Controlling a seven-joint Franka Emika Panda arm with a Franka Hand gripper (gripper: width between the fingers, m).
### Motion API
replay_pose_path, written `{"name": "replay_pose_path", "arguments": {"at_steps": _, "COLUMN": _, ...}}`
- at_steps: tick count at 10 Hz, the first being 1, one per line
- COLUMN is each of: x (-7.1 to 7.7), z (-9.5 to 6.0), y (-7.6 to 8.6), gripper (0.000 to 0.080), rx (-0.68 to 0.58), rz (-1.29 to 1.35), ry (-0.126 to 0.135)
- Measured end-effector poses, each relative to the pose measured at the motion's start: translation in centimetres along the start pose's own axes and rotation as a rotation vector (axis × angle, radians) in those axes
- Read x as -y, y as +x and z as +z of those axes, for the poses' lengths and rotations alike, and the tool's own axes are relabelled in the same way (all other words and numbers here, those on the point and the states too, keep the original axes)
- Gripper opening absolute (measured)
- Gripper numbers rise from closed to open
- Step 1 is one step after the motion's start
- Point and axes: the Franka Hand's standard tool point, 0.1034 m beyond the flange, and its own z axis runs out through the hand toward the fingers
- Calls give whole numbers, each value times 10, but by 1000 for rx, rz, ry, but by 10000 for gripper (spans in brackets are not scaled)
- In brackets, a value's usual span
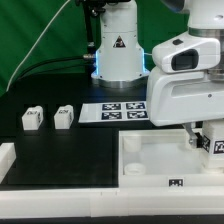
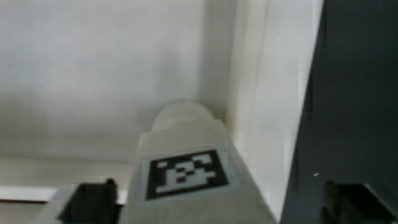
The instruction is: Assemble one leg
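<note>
My gripper (image 1: pixel 204 138) hangs over the right end of the large white tray-like part (image 1: pixel 150 165) and is closing around a leg (image 1: pixel 216 146), a small white peg with a black-and-white tag. In the wrist view the leg (image 2: pixel 187 150) lies between my two dark fingertips (image 2: pixel 89 198), and it stands unheld at an inner corner of the tray part (image 2: pixel 107 70). Two more legs (image 1: pixel 31 119) (image 1: pixel 64 116) stand on the black table at the exterior view's left.
The marker board (image 1: pixel 115 110) lies flat behind the tray part. The arm's white base (image 1: pixel 118 50) stands at the back centre. A low white block (image 1: pixel 6 158) lies at the left edge. Black table (image 2: pixel 356 90) shows beside the tray part.
</note>
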Motion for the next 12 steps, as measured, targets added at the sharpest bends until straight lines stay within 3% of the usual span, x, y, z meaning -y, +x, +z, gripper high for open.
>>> {"name": "replay_pose_path", "arguments": {"at_steps": 1, "x": -1, "z": 0, "y": 0, "gripper": 380, "rx": -1, "rz": 2, "ry": -1}}
{"name": "replay_pose_path", "arguments": {"at_steps": 2, "x": -8, "z": 1, "y": 0, "gripper": 294, "rx": 0, "rz": 7, "ry": -8}}
{"name": "replay_pose_path", "arguments": {"at_steps": 7, "x": -10, "z": 2, "y": 0, "gripper": 280, "rx": 1, "rz": 36, "ry": -9}}
{"name": "replay_pose_path", "arguments": {"at_steps": 12, "x": -10, "z": 2, "y": 0, "gripper": 280, "rx": 4, "rz": 603, "ry": 9}}
